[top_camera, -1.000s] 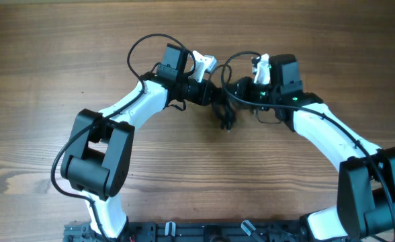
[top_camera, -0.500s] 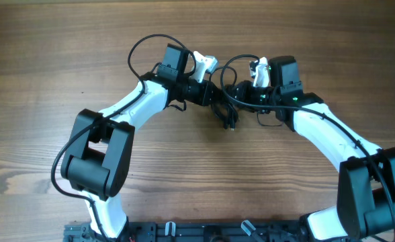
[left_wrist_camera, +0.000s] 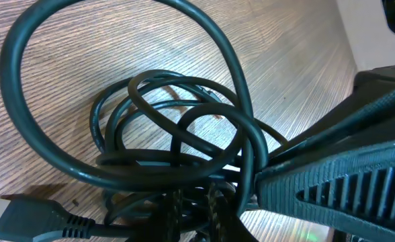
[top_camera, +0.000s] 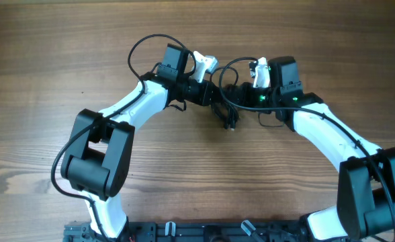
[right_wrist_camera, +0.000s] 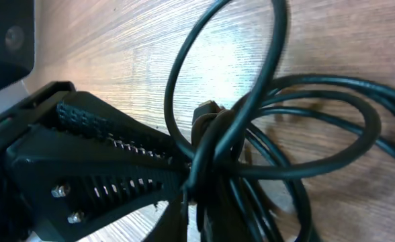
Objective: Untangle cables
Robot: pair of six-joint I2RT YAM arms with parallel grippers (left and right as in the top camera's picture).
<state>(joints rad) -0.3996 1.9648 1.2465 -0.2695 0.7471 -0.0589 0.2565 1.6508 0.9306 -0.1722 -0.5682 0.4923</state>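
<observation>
Wood-grain worktop [top_camera: 63,54] carries both arms, which meet at its far middle. Thick arm wiring [top_camera: 138,46] loops out beside the left wrist, apart from the work. The cables [top_camera: 228,115] sit between the two arms as a loose tangle of thin black loops held up off the wood, with one flat plug [left_wrist_camera: 26,215] at the tangle's edge. The left end effector [top_camera: 215,95] is clamped on the cables. The right end effector [top_camera: 235,90] is closed tight on the same tangle.
</observation>
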